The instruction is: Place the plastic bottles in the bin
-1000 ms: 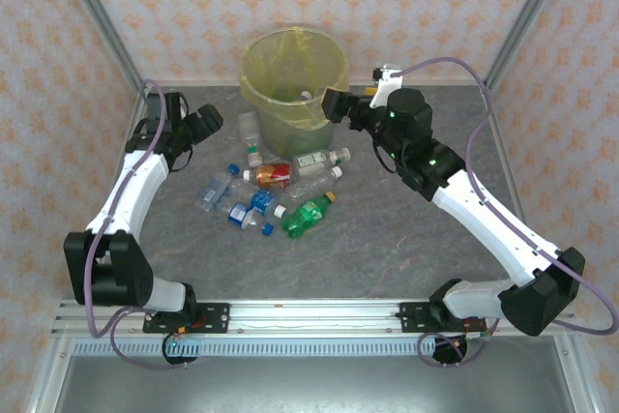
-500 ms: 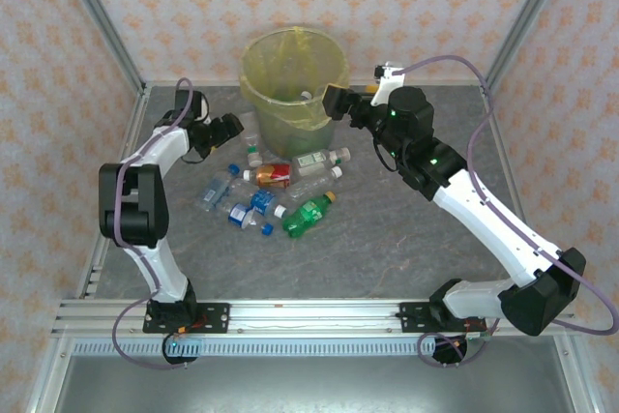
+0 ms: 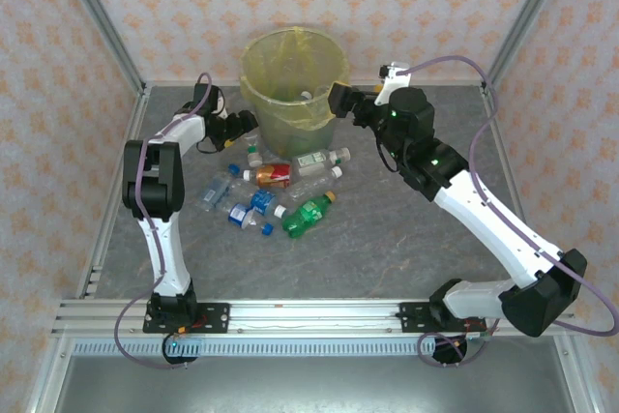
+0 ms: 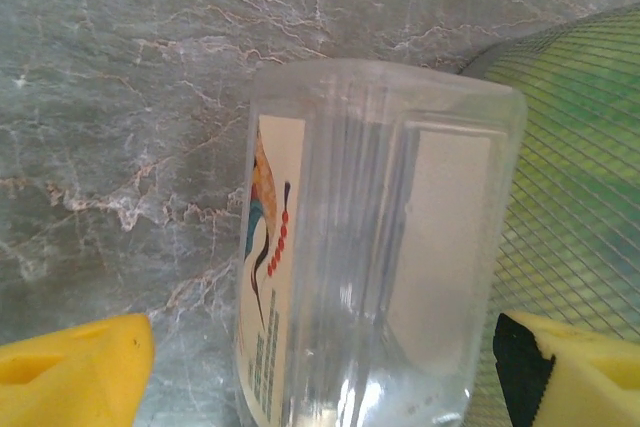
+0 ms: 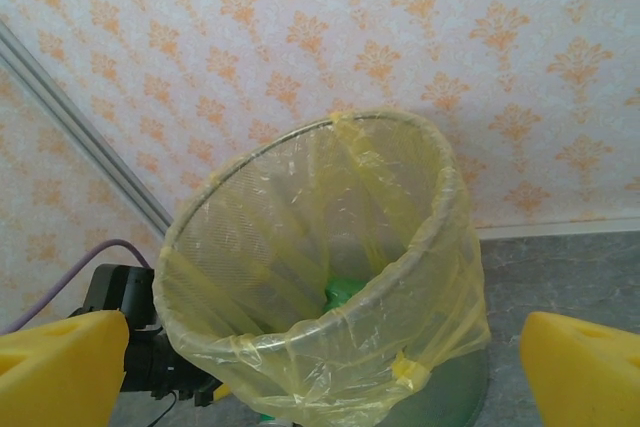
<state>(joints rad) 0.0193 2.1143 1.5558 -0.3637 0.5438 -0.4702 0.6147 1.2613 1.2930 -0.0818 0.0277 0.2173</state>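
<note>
Top view: the left claw [image 3: 241, 127] has swung in over the last second from a short way to the left over the grey marbled surface [image 3: 387, 239] to the foot of the round bin lined with a translucent yellow bag [image 3: 253, 84], where a clear plastic bottle with a white label [image 3: 250, 126] lies just beside the bin wall. Left wrist view: this bottle [image 4: 370, 247] sits between the two yellow fingertips [image 4: 70, 372]. The jaws stand apart and bracket it without clamping, with a plain gap on one side and very little on the other. The green mesh of the bin wall [image 4: 590, 147] is close behind. The right claw [image 3: 338, 101] has hardly moved. It hovers at the bin's rim with its fingers spread wide and nothing between them, looking into the liner [image 5: 440, 277], where something green [image 5: 345, 292] already lies. The remaining plastic bottles, clear and green with coloured caps [image 3: 276, 191], stay heaped on the surface in front of the bin. The left arm thus appears to be still lining up its grasp of the bracketed bottle, while most of the task remains.
</note>
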